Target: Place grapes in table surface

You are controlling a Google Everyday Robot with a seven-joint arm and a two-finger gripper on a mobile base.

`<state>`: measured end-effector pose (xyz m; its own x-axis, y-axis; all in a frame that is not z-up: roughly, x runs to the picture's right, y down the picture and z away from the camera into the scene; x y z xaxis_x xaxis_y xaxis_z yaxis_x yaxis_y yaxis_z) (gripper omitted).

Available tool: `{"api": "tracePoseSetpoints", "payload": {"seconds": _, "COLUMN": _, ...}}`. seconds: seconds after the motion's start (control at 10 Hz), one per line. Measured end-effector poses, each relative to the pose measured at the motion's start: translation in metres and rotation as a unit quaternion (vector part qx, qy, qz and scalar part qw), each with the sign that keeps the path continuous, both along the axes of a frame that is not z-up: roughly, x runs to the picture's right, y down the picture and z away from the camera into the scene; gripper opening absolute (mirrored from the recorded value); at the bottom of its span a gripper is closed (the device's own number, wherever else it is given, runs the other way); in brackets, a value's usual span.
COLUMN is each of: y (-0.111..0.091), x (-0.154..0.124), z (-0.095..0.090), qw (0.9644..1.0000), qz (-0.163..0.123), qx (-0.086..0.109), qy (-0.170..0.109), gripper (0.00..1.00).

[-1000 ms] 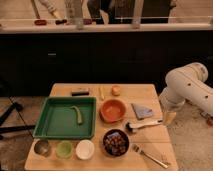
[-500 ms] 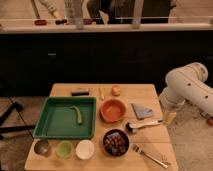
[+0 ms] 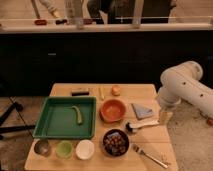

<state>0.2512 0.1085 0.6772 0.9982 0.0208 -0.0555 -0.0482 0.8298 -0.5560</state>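
Since the desk (image 3: 137, 92) shows bare wood at its far right corner, and the dark bowl (image 3: 105, 139) sits at the front edge, the hand (image 3: 131, 127), spread and empty by the desk's right edge, should come straight down on the grapes (image 3: 116, 144) heaped inside, pinch mid-bunch softly, lift clear, and set them there.

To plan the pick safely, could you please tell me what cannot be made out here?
All in the camera view:
- Hand, beside table's right edge: shape merges with arm.
- Arm: cut off by the right edge.
- Grapes in dark bowl: berries too small to count.
- Dark bar at back: too small to identify.
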Motion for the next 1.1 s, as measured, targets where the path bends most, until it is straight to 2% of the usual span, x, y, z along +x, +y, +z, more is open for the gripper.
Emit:
{"api": "tracePoseSetpoints", "payload": {"seconds": 0.1, "y": 0.000, "x": -0.015, "z": -0.001, "qw": 1.0000, "qz": -0.004, "qx": -0.001, "qy": -0.001, "gripper": 0.80}}
{"api": "tracePoseSetpoints", "payload": {"seconds": 0.3, "y": 0.003, "x": -0.065, "z": -0.005, "qw": 0.9998, "qz": -0.017, "qx": -0.003, "qy": -0.011, "gripper": 0.80}}
{"api": "tracePoseSetpoints", "payload": {"seconds": 0.5, "y": 0.011, "x": -0.103, "z": -0.007, "qw": 0.9996, "qz": -0.010, "qx": -0.006, "qy": -0.026, "gripper": 0.80}}
{"api": "tracePoseSetpoints", "payload": {"seconds": 0.7, "y": 0.029, "x": -0.131, "z": -0.008, "qw": 0.9983, "qz": 0.007, "qx": -0.021, "qy": -0.054, "gripper": 0.80}}
{"api": "tracePoseSetpoints", "payload": {"seconds": 1.1, "y": 0.030, "x": -0.131, "z": -0.008, "qw": 0.9982, "qz": 0.007, "qx": -0.021, "qy": -0.056, "gripper": 0.80}}
